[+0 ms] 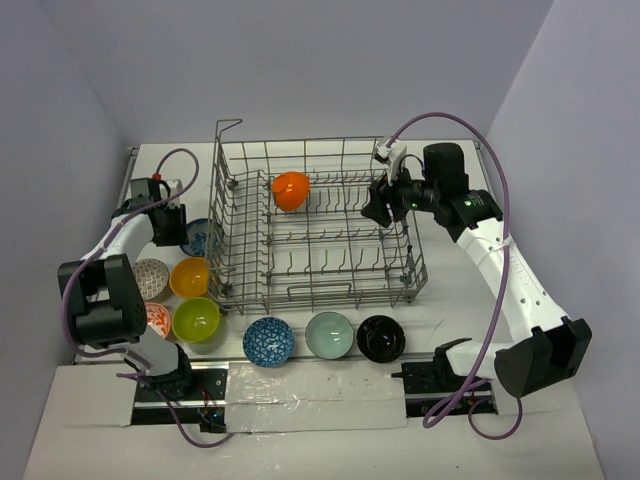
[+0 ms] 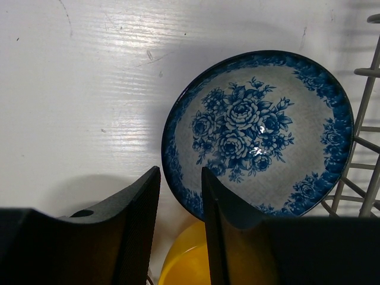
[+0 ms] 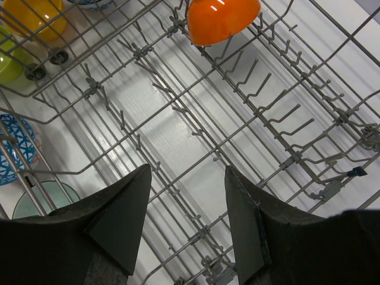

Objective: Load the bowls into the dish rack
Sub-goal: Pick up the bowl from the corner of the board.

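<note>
Bowls: 1 round orange bowl [image 1: 290, 190] sits in grey wire dish rack [image 1: 320, 225], 8 on white table [image 1: 450, 300] | left gripper [image 2: 181, 172] parted, empty, over blue-floral bowl [image 2: 258, 130] | right gripper [image 3: 187, 169] spread, empty, above rack | step: likely picking bowl 2; next: lower, close on floral rim

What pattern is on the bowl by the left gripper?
The bowl has blue roses on a pale ground, with a blue rim; the left wrist view shows it best.
</note>
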You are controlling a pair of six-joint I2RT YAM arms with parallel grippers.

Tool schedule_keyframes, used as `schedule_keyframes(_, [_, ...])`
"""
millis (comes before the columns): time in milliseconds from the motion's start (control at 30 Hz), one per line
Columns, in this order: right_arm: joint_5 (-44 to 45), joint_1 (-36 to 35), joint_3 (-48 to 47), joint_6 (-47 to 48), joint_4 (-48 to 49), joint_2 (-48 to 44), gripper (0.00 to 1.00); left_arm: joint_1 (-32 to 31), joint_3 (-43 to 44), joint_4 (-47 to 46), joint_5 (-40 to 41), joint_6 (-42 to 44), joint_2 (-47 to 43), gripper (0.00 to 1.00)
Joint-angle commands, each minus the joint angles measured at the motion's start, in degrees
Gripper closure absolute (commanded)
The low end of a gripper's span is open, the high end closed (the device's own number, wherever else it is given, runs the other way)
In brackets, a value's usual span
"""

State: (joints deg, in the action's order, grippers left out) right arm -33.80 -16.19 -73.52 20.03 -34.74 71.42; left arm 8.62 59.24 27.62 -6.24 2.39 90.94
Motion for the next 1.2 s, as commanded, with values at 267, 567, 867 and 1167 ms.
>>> schedule_keyframes(267, [0.1, 0.3, 0.8, 1.1, 1.7, 0.4, 0.39, -0.6, -0.2, -2.0, 0.1, 0.2, 1.3, 0.65])
schedule_keyframes(567, [-0.2, 0.3, 1.3, 1.4, 2.0, -0.1, 0.39, -1.0, 0.7, -1.8, 0.1, 0.2, 2.7, 0.74])
schedule_keyframes(867, [0.1, 0.3, 1.4, 1.7, 2.0, 0.0, 0.39, -1.3, 0.9, -1.9, -0.1, -0.2, 3.7, 0.76])
schedule_keyframes(1167, [0.4, 0.3, 1.4, 1.8, 2.0, 0.2, 0.39, -1.5, 1.4, -2.2, 0.4, -0.8, 4.9, 0.82])
